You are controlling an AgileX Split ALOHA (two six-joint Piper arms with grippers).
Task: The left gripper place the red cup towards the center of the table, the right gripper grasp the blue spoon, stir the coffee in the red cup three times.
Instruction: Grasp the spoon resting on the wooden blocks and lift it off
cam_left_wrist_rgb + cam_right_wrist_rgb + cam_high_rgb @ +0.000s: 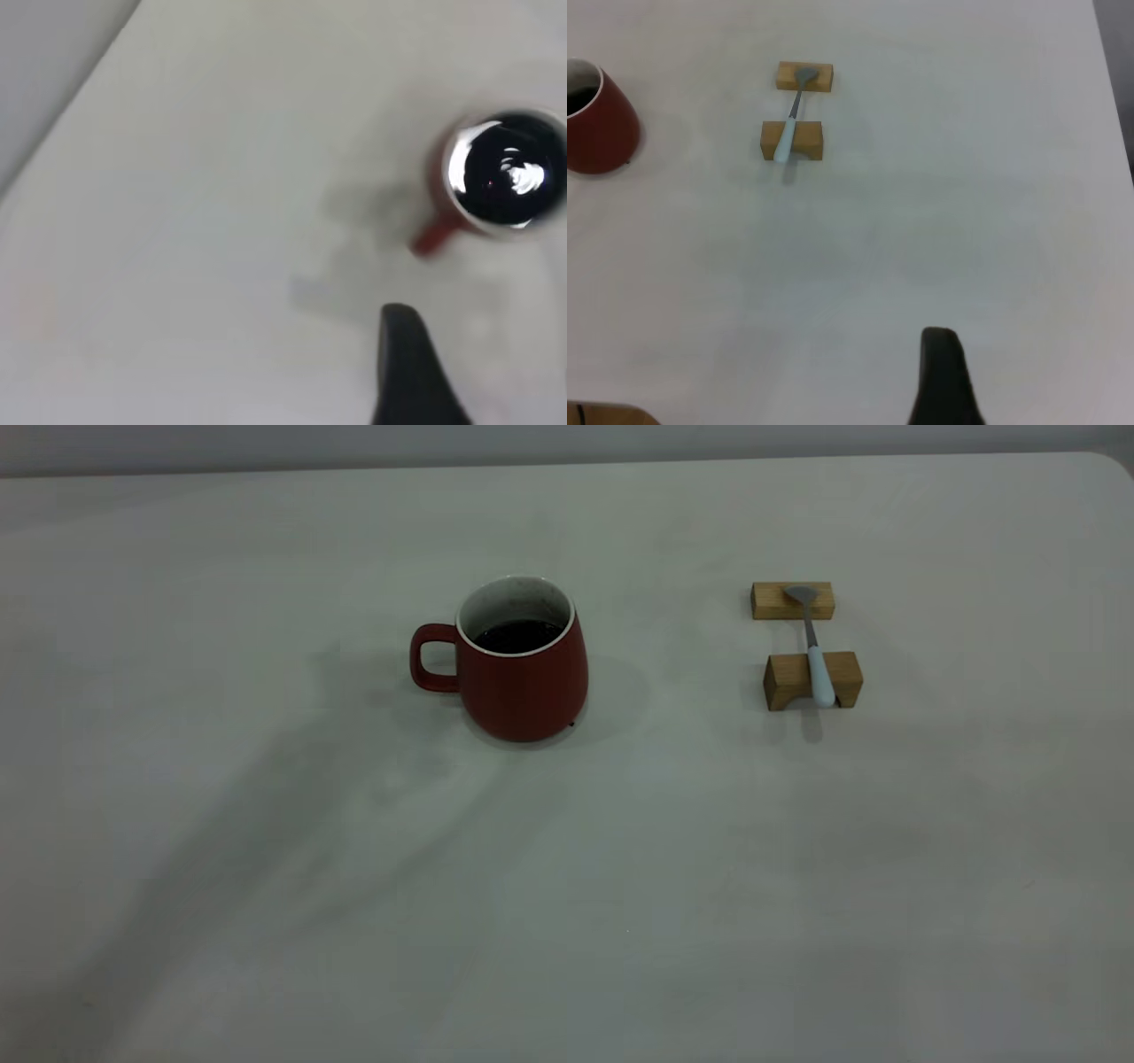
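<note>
Dark red mug [523, 682] with white rim and speckled white inside, near-black glossy coffee [518, 635] within it, pale blue spoon handle [821, 677] with grey neck and bowl right of the mug, tan wooden blocks [812, 680] under it, off-white table [354, 921], black gripper finger [409, 372].

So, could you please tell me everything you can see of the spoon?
The spoon is small and slim, with a pale blue handle and a grey metal neck and bowl. It lies bridged across two wooden blocks, bowl on the farther one, handle on top of the nearer. It sits to the right of the red mug; nothing grips it.
</note>
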